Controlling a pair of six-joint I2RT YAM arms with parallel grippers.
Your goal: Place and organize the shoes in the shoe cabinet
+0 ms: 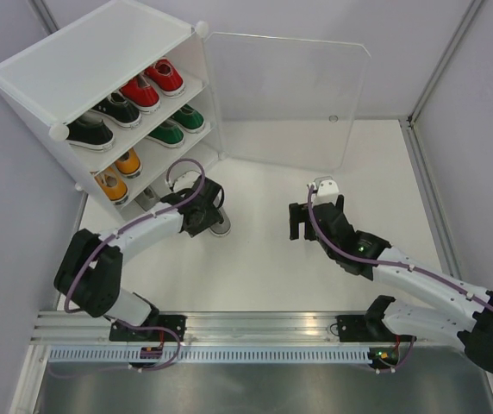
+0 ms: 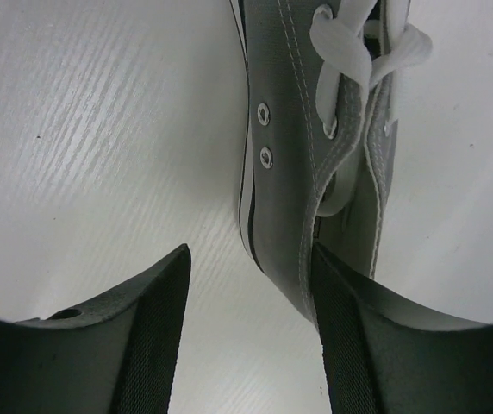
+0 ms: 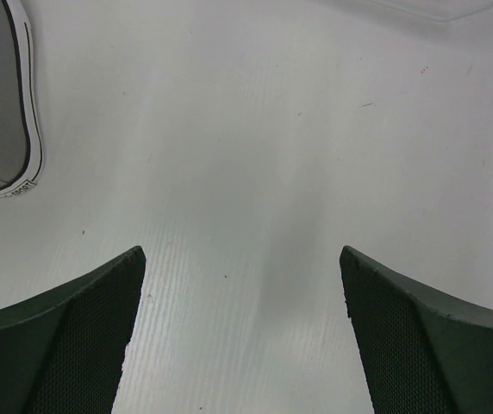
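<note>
One grey shoe (image 2: 290, 155) sits off-centre inside the left tool's (image 2: 251, 259) gap.

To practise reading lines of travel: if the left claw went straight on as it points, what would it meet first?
Probably the grey shoe, lying ahead of the left claw and partly between its fingers.

The open white cabinet (image 1: 91, 52) shelves red shoes (image 1: 152, 84), black shoes (image 1: 104, 121), green shoes (image 1: 177, 127), orange shoes (image 1: 119, 175) — a grey shoe (image 2: 285, 155) lies outside.

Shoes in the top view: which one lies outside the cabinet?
The grey shoe on the table, between the left gripper's jaws; the red, black, green and orange shoes sit on cabinet shelves.
</note>
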